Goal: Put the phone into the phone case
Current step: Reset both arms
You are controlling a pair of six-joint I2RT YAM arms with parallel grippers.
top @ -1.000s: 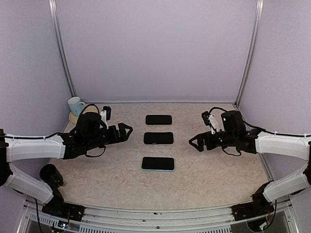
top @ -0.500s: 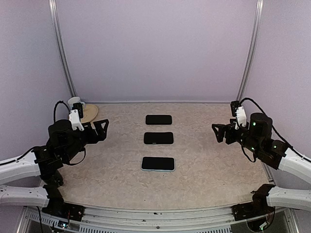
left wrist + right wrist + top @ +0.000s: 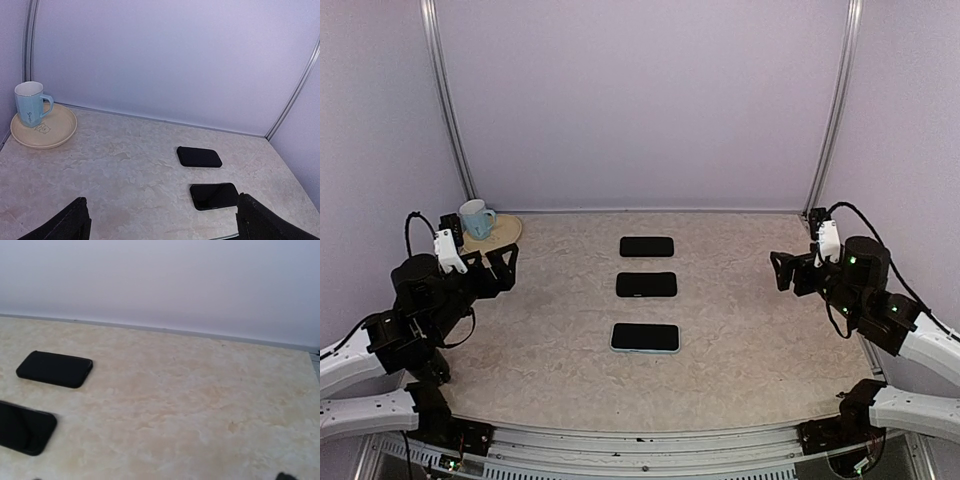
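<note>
Left tool (image 3: 506,267) parted; phone (image 3: 214,195) glossy black.

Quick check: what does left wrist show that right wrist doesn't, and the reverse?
Only left wrist: the mug on its plate at far left, and the left tool, wide open. Only right wrist: no object of its own, just tabletop right of the devices. Both: the far matte slab and the glossy phone nearer; right wrist crops the latter.
</note>
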